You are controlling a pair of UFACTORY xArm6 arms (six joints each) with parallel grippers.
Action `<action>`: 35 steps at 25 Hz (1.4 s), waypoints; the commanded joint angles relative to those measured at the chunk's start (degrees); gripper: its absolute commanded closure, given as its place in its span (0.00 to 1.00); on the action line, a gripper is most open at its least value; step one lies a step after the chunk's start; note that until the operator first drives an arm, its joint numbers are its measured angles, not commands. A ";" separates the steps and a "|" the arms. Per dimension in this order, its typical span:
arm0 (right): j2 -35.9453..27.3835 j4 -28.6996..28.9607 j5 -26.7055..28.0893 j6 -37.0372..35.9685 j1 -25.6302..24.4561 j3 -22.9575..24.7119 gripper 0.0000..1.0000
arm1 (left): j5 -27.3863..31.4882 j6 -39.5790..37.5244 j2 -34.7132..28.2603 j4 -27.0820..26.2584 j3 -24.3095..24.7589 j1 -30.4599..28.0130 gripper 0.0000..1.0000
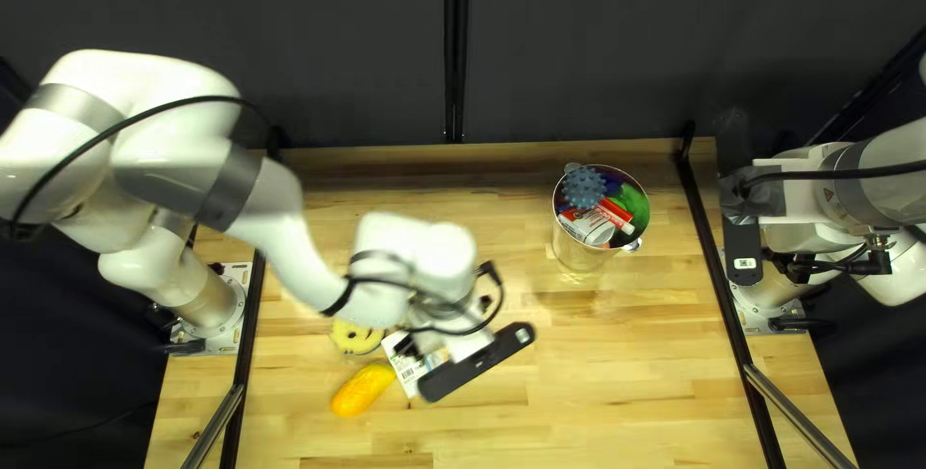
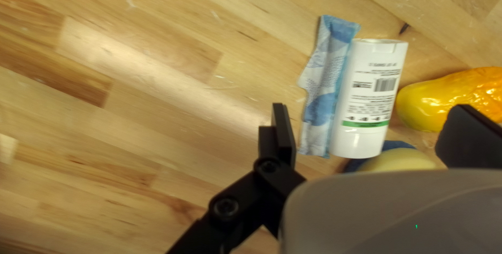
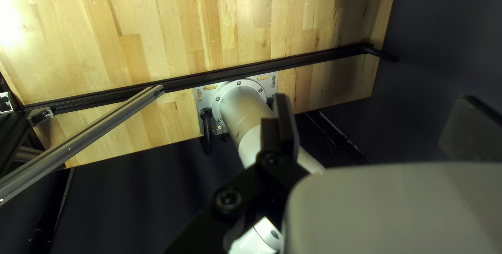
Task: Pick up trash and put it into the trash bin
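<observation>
Left wrist view: see left hand [image 2: 374, 110] wide over white bottle [image 2: 370, 97] and wrapper [image 2: 325, 84]; may pinch both, given tight spacing. See right hand [image 3: 377, 102] wide too.

The table [image 1: 656, 382] is brightly lit, dimmer along its far edge; the curtain [image 1: 289, 44] behind stays near black. Motion blur smears the left arm [image 1: 289, 237]. The bin [image 1: 577, 255] has a soft shadow at its near side. In the left wrist view, a pale sheen crosses the wood and sharp glints dot the yellow thing [image 2: 444, 100]. In the right wrist view, glare whitens the table's near part.
</observation>
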 commanded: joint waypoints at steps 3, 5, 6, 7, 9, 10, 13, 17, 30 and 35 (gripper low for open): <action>0.00 0.00 0.00 0.00 0.00 0.00 0.00 | -3.67 -10.17 4.37 5.07 0.30 -3.27 0.00; 0.00 0.00 0.00 0.00 0.00 0.00 0.00 | -4.09 -12.42 5.43 5.76 0.54 -4.05 0.00; 0.00 0.00 0.00 0.00 0.00 0.00 0.00 | -4.49 -13.28 5.77 5.95 0.79 -4.46 0.00; 0.00 0.00 0.00 0.00 0.00 0.00 0.00 | -4.79 -14.86 6.41 6.36 0.87 -5.08 0.00; 0.00 0.00 0.00 0.00 0.00 0.00 0.00 | -4.87 -17.57 7.61 7.37 0.37 -5.78 0.00; 0.00 0.00 0.00 0.00 0.00 0.00 0.00 | -4.77 -18.61 8.22 7.86 -0.05 -5.95 0.00; 0.00 0.00 0.00 0.00 0.00 0.00 0.00 | -4.13 -20.28 10.03 8.88 -1.48 -5.83 0.00; 0.00 0.00 0.00 0.00 0.00 0.00 0.00 | -2.44 -21.97 11.49 10.51 -3.29 -5.18 0.00; 0.00 0.00 0.00 0.00 0.00 0.00 0.00 | -1.10 -19.23 15.19 10.24 -7.74 -4.34 0.00; 0.00 0.00 0.00 0.00 0.00 0.00 0.00 | 1.06 -17.93 19.51 10.73 -15.30 -4.74 0.00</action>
